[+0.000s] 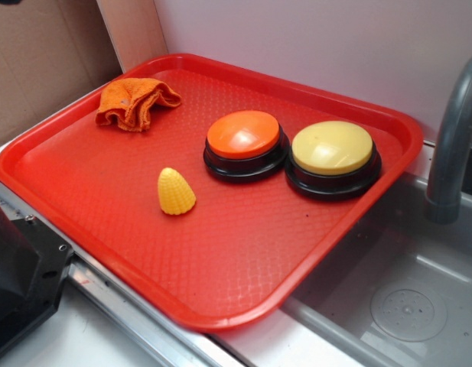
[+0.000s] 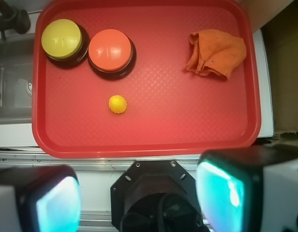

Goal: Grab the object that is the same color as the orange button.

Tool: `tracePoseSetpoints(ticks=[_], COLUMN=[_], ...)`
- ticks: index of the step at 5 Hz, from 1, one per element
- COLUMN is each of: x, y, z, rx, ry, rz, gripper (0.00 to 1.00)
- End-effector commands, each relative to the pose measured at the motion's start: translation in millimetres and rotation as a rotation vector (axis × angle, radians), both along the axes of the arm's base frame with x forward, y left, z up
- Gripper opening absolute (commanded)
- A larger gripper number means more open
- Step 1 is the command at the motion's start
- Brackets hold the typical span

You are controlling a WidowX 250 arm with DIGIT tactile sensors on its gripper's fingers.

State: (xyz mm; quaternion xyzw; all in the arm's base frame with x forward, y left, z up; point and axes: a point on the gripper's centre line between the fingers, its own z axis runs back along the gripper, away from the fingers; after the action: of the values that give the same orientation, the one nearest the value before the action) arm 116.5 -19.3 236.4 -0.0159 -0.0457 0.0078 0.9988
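A: Four items on red tray (image 2: 149,145): rag (image 2: 215,53), orange button (image 2: 110,50), yellow button (image 2: 62,39), corn toy (image 2: 117,104). Placement, wrist view?

B: Rag crumpled at 2 o'clock, near tray's rim, well apart from the rest. Orange button at 11 o'clock, just beside yellow button, further toward 10. Corn toy near centre, below orange button, standing on its base.

A: Gripper (image 2: 139,193)?

B: Off the tray at 6 o'clock, spread wide, nothing between fingers (image 2: 219,191). Sink (image 1: 396,306) alongside tray.
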Motion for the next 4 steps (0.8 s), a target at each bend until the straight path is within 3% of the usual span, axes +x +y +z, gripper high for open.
tracePoseSetpoints(ticks=[1, 2, 3, 4], x=[0.0, 50.0, 86.4, 109.1], y=[0.0, 50.0, 112.4, 165.0], z=[0.0, -40.7, -64.4, -100.0], rx=[0.000, 0.008, 0.040, -0.013], ry=[0.000, 0.064, 0.040, -0.033], rz=[0.000, 0.249, 0.501, 0.750], gripper=[1.00, 1.00, 1.00, 1.00])
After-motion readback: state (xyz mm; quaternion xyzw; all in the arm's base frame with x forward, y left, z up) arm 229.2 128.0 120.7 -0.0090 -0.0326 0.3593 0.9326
